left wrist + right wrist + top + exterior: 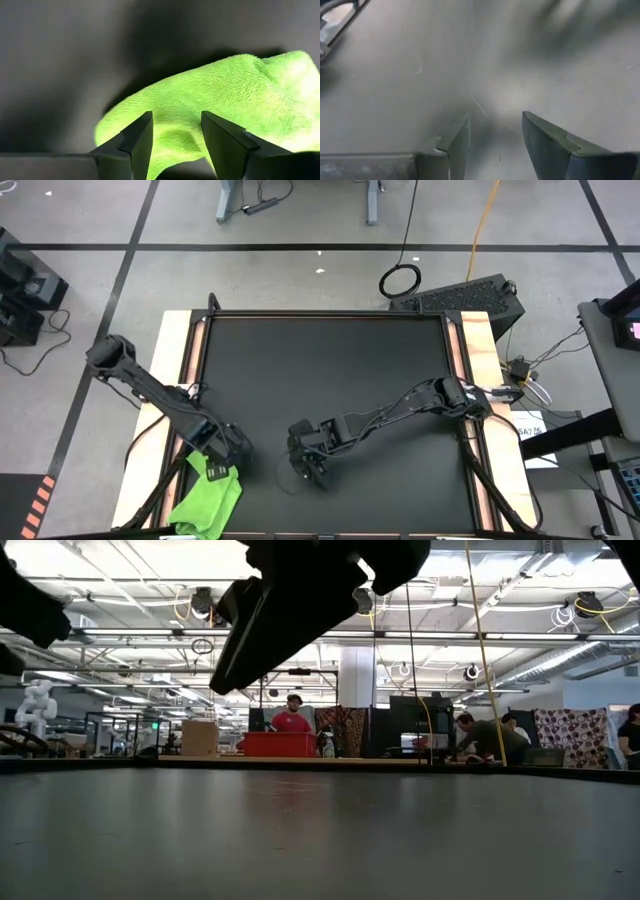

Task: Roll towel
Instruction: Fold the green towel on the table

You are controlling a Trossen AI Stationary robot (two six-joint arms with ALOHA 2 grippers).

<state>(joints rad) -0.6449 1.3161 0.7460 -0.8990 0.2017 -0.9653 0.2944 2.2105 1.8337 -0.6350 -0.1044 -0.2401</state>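
Towel: you see the lime-green towel (225, 100) lying bunched on the dark table (60, 60), soft and plain.
Left gripper: your left gripper (176, 137) hangs over the towel's far edge, its two dark fingers (135, 142) parted, green cloth showing in the gap between them.

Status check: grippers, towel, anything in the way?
Left gripper open over the towel, near-left corner. Right gripper open, empty, mid-table. Towel bunched, unrolled. Nothing in the way.
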